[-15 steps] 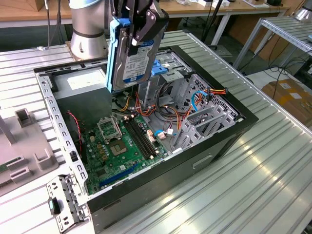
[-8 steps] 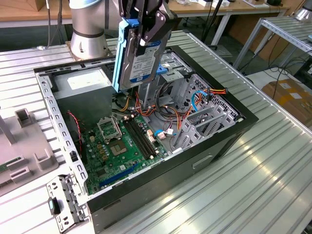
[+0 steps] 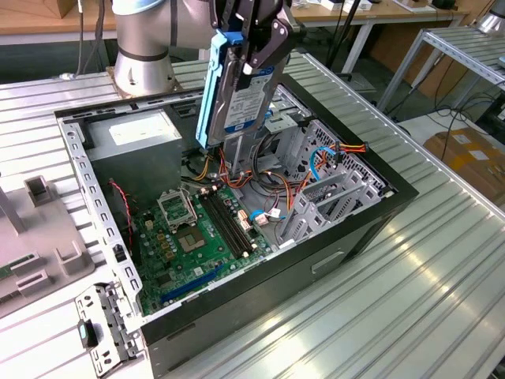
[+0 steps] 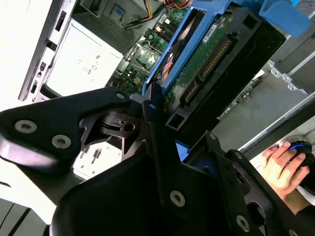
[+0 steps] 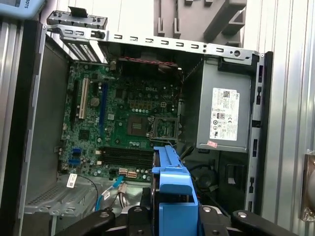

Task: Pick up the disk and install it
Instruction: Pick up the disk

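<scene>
Overhead, the end effector (image 3: 254, 65) holds the disk (image 3: 239, 103) above a ribbed-metal workbench (image 3: 410, 288).

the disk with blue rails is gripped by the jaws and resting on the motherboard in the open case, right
No: the gripper holds the disk, but it is not resting on the motherboard. The exterior view shows it hanging in the air above the open case.

"DELL" on the motherboard, a printed white sticker (image 5: 223, 114) on the power supply (image 5: 224, 78), a barcode label (image 3: 248, 96) on the disk (image 3: 229, 122).
</scene>
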Available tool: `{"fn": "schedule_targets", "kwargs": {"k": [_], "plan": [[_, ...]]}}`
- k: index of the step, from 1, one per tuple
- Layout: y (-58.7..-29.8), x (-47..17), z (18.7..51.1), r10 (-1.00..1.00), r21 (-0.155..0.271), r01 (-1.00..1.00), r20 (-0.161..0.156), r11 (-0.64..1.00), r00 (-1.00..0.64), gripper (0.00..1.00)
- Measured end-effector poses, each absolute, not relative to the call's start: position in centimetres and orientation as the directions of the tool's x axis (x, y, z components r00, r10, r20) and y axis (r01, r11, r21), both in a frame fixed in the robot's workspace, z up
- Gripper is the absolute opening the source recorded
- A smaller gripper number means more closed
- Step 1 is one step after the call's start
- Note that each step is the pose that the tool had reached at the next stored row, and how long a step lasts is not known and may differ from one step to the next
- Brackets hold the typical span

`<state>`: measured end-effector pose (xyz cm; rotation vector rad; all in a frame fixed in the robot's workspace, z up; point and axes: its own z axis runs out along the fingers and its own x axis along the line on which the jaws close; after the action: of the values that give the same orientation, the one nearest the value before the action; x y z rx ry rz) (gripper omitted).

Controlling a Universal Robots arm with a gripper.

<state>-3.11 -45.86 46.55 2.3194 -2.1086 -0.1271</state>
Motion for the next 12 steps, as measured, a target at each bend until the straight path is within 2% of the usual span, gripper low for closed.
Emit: {"fn": "schedule_targets", "kwargs": {"k": [12], "plan": [[-47.1,-1.1,46.5,-0.994,0.059,-0.994,-0.057,-0.097,0.093,0.37]]}}
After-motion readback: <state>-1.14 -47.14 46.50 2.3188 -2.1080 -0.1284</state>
